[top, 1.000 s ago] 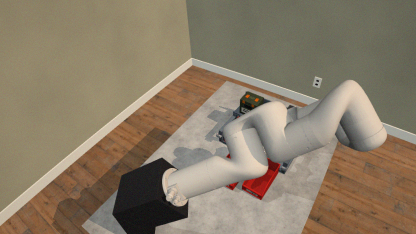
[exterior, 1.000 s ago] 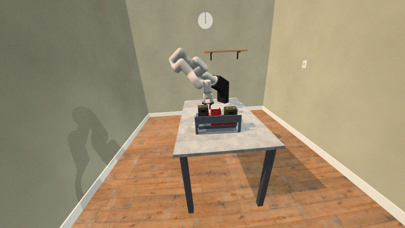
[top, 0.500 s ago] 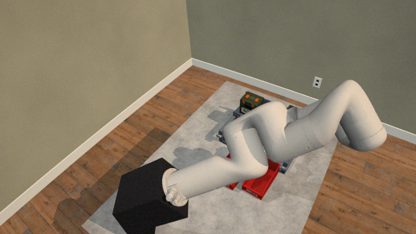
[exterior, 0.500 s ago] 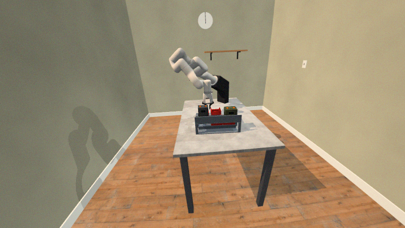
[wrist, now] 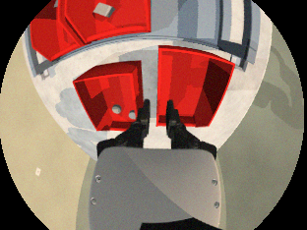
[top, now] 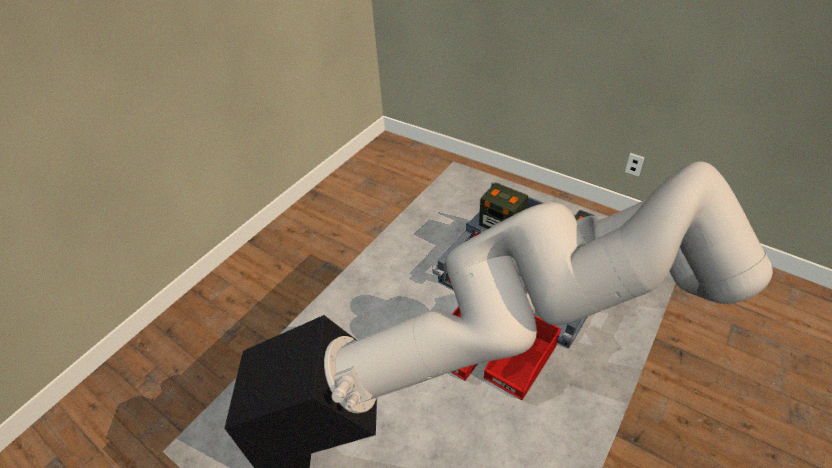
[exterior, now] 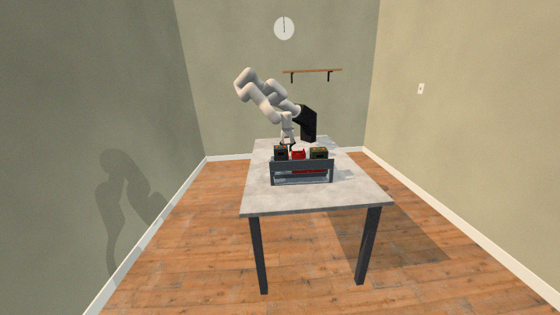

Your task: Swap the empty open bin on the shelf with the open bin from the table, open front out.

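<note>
Red empty bin (top: pixel 516 372) (wrist: pixel 187 90) stands on table (top: pixel 442 433) (exterior: pixel 313 197) (wrist: pixel 61 88) before shelf (top: pixel 566 342) (exterior: pixel 301 164) (wrist: pixel 189 25) in top view; arm hides much of second bin (top: pixel 465 371) (wrist: pixel 100 95). Exterior: gripper (exterior: pixel 287 145) (wrist: pixel 157 107) points down beyond shelf. Wrist: fingers part-open, nothing between them; second bin, beside empty one, contains two round parts (wrist: pixel 116 109).

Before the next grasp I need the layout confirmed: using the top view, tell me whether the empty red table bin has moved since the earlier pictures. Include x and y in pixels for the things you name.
No; it (top: pixel 514 369) (wrist: pixel 186 88) shows no shift against the black pedestal (top: pixel 273 395) (exterior: pixel 308 125).
</note>
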### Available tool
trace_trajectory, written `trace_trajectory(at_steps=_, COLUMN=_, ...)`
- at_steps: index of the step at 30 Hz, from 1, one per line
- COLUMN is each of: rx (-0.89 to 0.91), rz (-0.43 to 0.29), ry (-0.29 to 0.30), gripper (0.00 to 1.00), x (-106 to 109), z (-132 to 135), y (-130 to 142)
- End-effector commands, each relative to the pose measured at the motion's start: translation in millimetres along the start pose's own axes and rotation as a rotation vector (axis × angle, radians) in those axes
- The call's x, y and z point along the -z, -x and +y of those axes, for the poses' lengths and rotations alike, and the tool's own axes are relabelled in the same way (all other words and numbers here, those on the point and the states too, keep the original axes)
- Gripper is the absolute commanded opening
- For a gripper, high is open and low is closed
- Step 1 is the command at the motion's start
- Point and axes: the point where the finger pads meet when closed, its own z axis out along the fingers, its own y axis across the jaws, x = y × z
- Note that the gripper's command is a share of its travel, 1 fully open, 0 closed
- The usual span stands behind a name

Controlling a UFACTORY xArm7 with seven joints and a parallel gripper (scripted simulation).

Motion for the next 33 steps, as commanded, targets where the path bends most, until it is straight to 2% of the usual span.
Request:
trace_trajectory(at_steps=1, rx=0.001, rz=0.002, ry=-0.001, gripper=0.26, x=-3, z=0, y=-1)
trace_trajectory(at_steps=21, rx=0.001, rz=0.002, ry=-0.001, gripper=0.26, x=-29, z=0, y=-1)
trace_trajectory(at_steps=33, rx=0.001, rz=0.002, ry=-0.001, gripper=0.26, x=-33, z=0, y=-1)
